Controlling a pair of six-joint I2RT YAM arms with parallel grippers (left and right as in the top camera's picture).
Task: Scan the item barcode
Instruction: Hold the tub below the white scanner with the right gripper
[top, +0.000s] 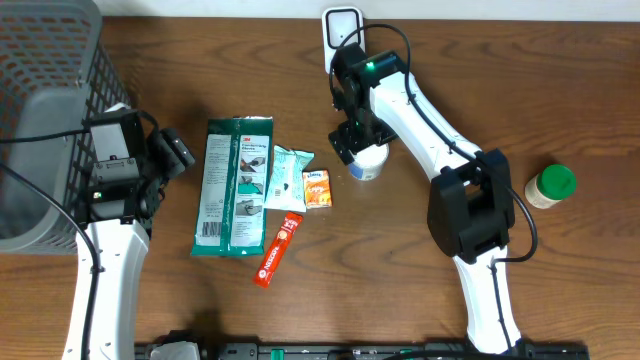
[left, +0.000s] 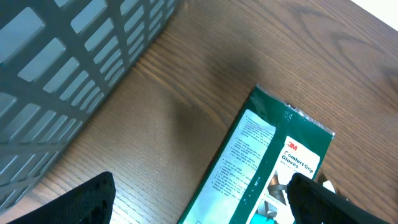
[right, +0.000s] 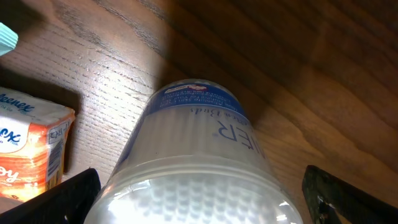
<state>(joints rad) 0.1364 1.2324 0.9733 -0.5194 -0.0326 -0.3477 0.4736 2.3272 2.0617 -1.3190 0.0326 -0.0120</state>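
A: State of right gripper (top: 357, 140)?
B: Fingers spread wide either side of the cotton-swab tub (right: 193, 143); no pinch seen. Tub stands on the table (top: 560, 60), toward its middle, near the white scanner (top: 341, 24).
A: And left gripper (left: 205, 199)?
B: Spread too, holding nothing, just beside the 3M gloves pack (left: 261, 162).

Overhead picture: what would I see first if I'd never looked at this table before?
Probably the big green glove packet lying flat left of the middle of the wooden table. Next, the right gripper near the middle, open, its fingers either side of a white tub. A grey basket fills the left corner.
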